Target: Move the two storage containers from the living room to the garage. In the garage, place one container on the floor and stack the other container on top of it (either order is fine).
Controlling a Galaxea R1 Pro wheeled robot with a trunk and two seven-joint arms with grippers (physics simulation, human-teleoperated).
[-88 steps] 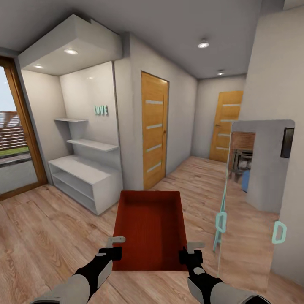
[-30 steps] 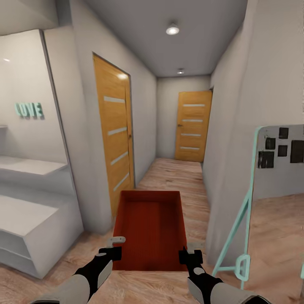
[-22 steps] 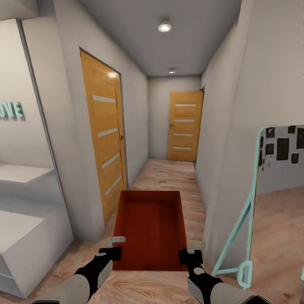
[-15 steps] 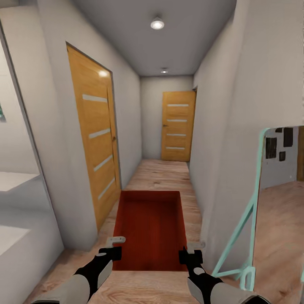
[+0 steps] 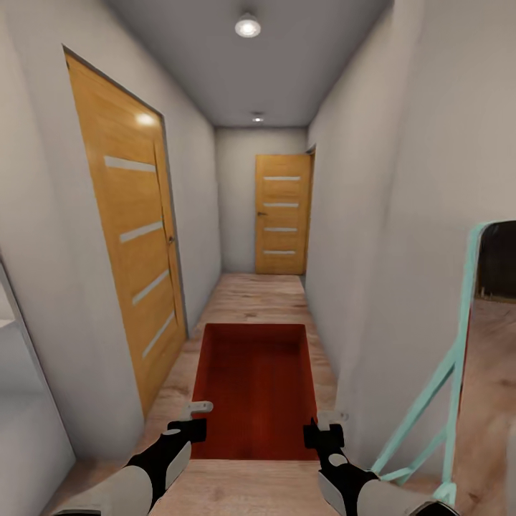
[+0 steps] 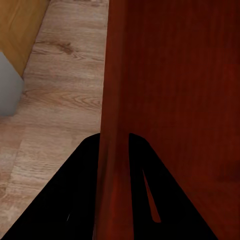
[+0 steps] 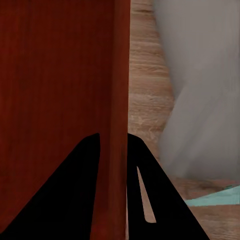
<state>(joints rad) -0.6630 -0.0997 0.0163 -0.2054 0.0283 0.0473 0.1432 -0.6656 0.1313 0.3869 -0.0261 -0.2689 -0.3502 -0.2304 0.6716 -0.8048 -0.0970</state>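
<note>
While both end effectors clamp its side walls, the red-orange container [image 5: 252, 390] sits lidless.

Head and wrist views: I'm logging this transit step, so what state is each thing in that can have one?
storage container: carried level above the wood floor, open-top, nothing inside.
left gripper: shut on the container's left wall.
right gripper: shut on the container's right wall.
near door: closed.
far door: open.
ceiling light: on.
</note>
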